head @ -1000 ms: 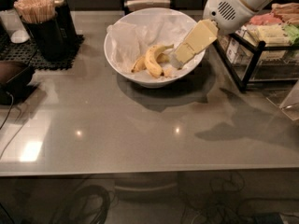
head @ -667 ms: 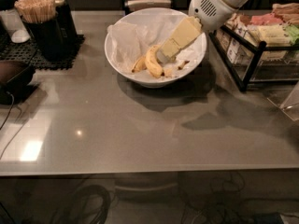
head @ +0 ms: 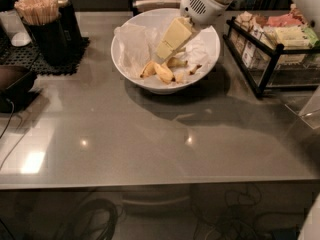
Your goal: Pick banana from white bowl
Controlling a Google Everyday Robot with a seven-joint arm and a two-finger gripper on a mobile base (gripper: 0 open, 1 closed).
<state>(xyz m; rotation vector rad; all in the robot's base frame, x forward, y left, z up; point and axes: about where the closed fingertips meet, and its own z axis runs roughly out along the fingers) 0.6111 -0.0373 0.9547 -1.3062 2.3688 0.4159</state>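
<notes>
Table point(head: 150, 149) top, grey and shiny, lies nearest to us, well in front of the pincer. Next comes the white bowl point(head: 150, 86), and the pincer point(head: 165, 53) hangs over its middle.

A second ago the pincer was out by the bowl's right rim. It has slid left across the bowl, and now its tip points down at the fruit. The banana point(head: 161, 73) lies on the bottom of the bowl, just under the pincer tip and a bit in front of it. It looks to be in the same spot as before, so it has not been picked up yet. A smaller banana point(head: 176, 62) lies just beside the tip, on the left in the picture. White paper point(head: 132, 41) is crumpled in the bowl, to the left of the pincer.

I cannot tell if the pincer is open or closed, or if it touches the banana. I think the slide means the pincer is still lining up, so the grab should not come just yet. It must take the big banana, not the small one next to it.

Farther back, the white arm point(head: 200, 4) goes up and to the right from the pincer. A black rack point(head: 265, 69) of snacks stands off to the pincer's right. A black cup point(head: 47, 39) of wooden sticks stands far off to its left.
</notes>
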